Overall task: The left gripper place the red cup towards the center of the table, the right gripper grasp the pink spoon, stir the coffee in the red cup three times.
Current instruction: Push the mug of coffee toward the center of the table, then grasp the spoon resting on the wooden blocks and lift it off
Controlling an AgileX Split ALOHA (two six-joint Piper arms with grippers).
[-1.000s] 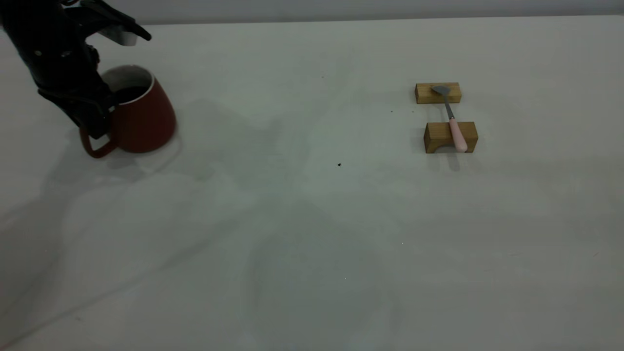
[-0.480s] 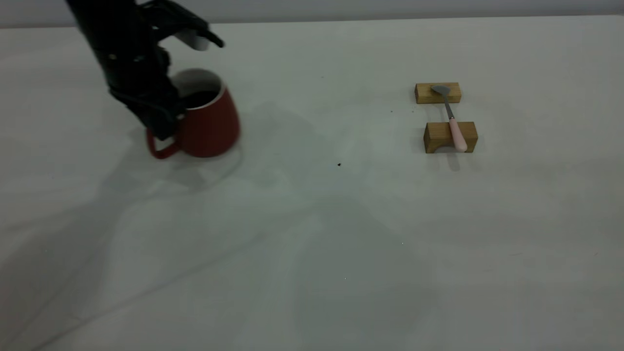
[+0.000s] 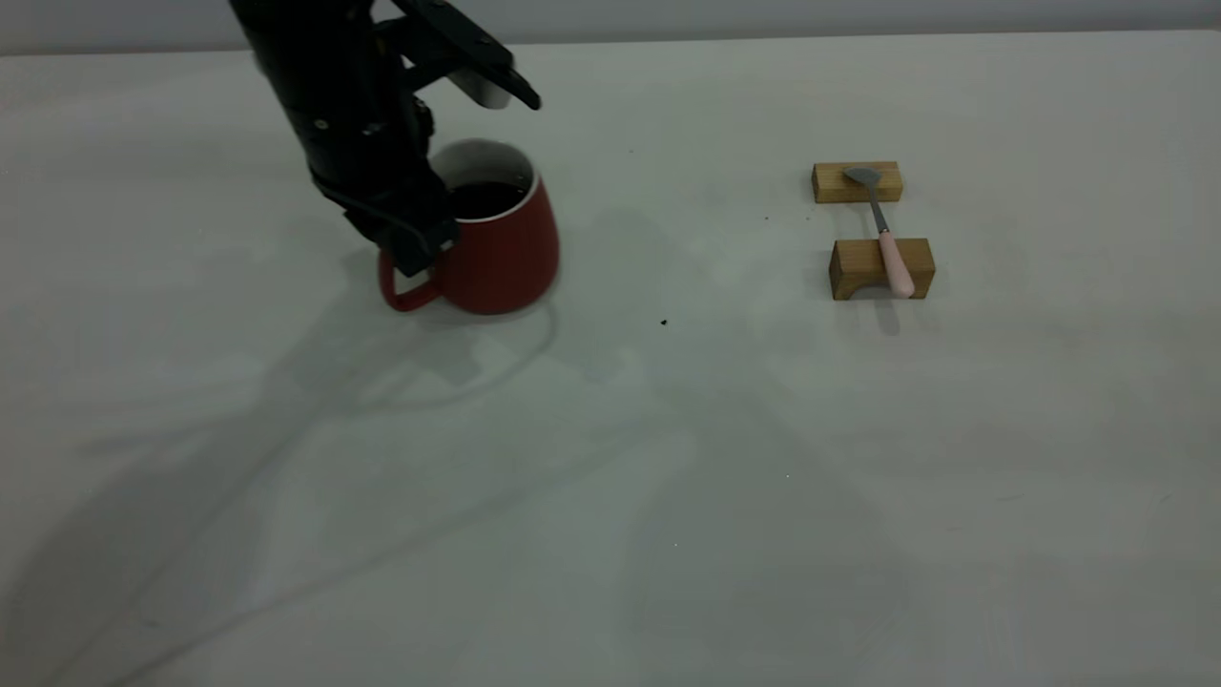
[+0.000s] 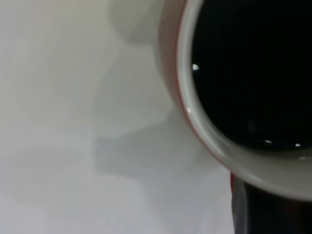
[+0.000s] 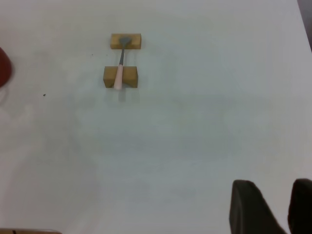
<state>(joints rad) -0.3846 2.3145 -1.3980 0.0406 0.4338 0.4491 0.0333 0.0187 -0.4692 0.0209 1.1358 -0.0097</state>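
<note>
The table (image 3: 610, 458) is a plain off-white surface running back to a grey wall. My left arm comes down over its left half. My left gripper (image 3: 417, 250) is clenched on the handle of the red cup (image 3: 501, 239), near where the handle meets the cup wall. The red cup stands upright, left of the table's center, its handle pointing to the left. The coffee (image 4: 253, 68) fills it dark, well below the white rim. My right gripper (image 5: 278, 204) hangs high over the right side of the table, well apart from everything, its two fingers parted with a narrow gap. Two wooden blocks (image 3: 857, 181) stand on the right. The pink spoon (image 3: 882, 234) bridges them, bowl on the far block, pink handle on the near arched block (image 3: 879, 268).
</note>
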